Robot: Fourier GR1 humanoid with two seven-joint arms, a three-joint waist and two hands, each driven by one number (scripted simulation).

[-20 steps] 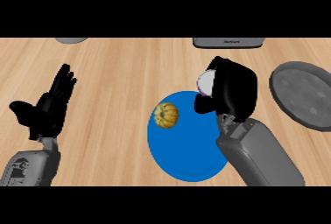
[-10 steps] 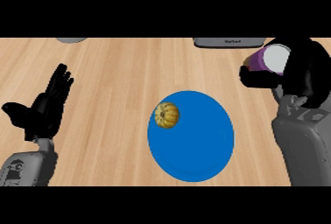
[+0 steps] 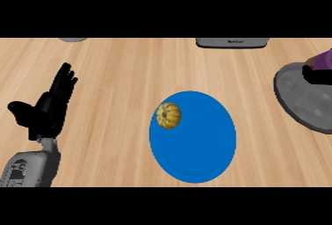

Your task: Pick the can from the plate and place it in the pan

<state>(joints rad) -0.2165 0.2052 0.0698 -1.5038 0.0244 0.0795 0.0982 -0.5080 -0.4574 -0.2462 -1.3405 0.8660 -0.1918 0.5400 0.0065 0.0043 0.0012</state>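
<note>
The plate (image 3: pixel 194 145) is a flat blue oval sitting on the counter around the middle of the view, a bit toward 5 o'clock. The pan (image 3: pixel 304 101) is a dark grey round thing over at 3 o'clock, cut off by the right edge, well apart from the plate. The can (image 3: pixel 322 59) is purple, only a sliver showing at the right edge, right over the pan's upper part.

pale wood-grain counter (image 3: pixel 123 66), smooth and matt. plain blue plate (image 3: pixel 194 149), flat and even in finish. ribbed, dull golden small pumpkin-like piece (image 3: pixel 169 115). grey pan (image 3: pixel 304 99) with a mottled, stone-like matt surface. matt black left hand (image 3: pixel 45 112) on a grey, plastic-looking forearm (image 3: pixel 29 167).
</note>
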